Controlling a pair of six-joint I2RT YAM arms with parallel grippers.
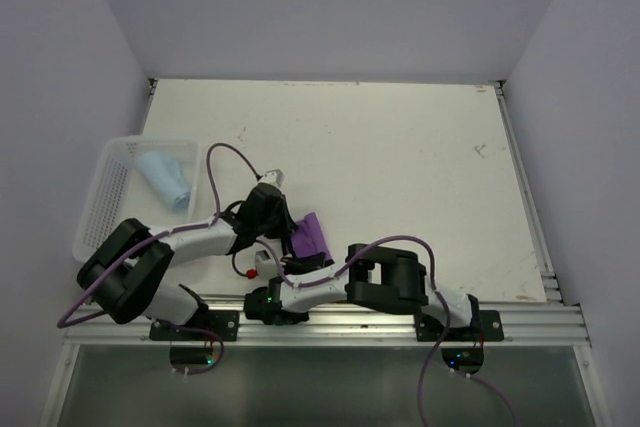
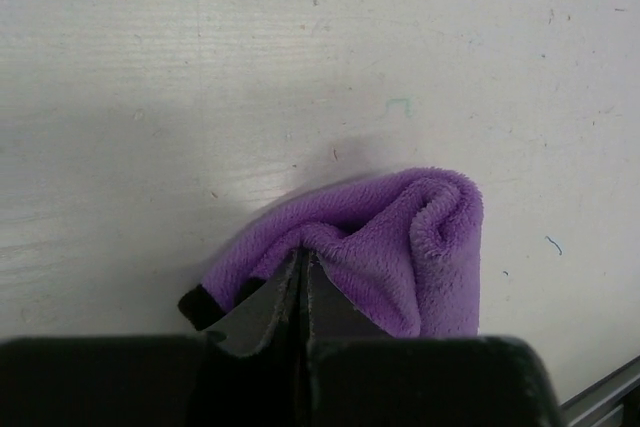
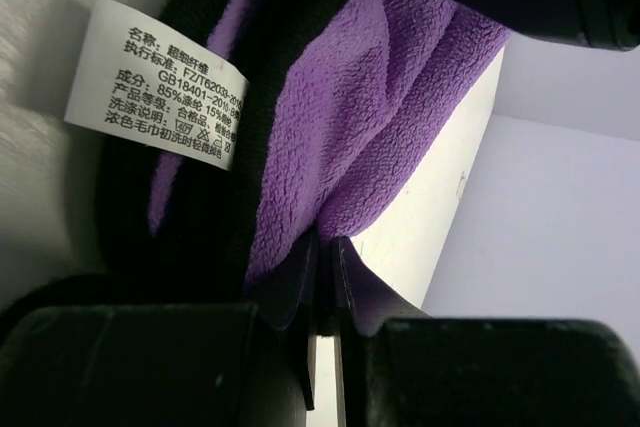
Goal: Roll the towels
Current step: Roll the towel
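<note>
White tabletop bears the purple-faced towel, bunched just ahead of both jaw pairs: left gripper sits shut and empty at its near fold, right gripper nips an edge; the rolled end lies right of the left jaws.
</note>
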